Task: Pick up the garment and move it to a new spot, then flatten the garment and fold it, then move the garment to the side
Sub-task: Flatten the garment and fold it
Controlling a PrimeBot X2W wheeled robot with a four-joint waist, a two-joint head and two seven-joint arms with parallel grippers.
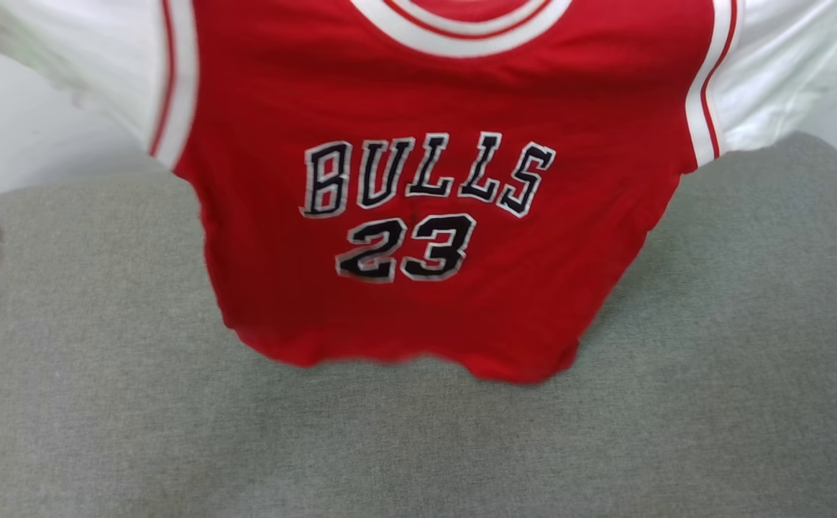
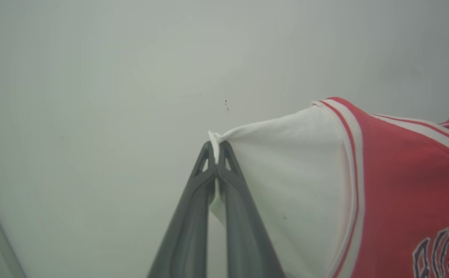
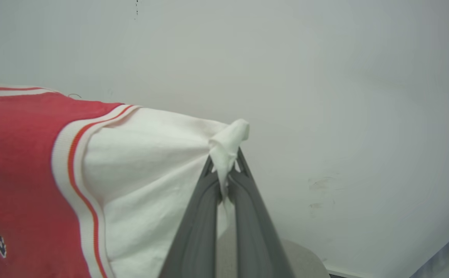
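Now you're in carry-to-new-spot step: garment (image 1: 418,216) hangs spread at 12 o'clock over grey bench (image 1: 418,446), hem toward 6. Left gripper (image 2: 217,148) pinched tight on one white sleeve tip, right gripper (image 3: 226,170) on other. Next likely: lower hem-first, sleeves taut, lay flat

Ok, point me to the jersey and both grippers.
jersey (image 1: 426,316): head view, red front below the number.
left gripper (image 2: 217,147): left wrist view, between the tips pinching a white sleeve.
right gripper (image 3: 225,165): right wrist view, between the tips pinching the other sleeve.
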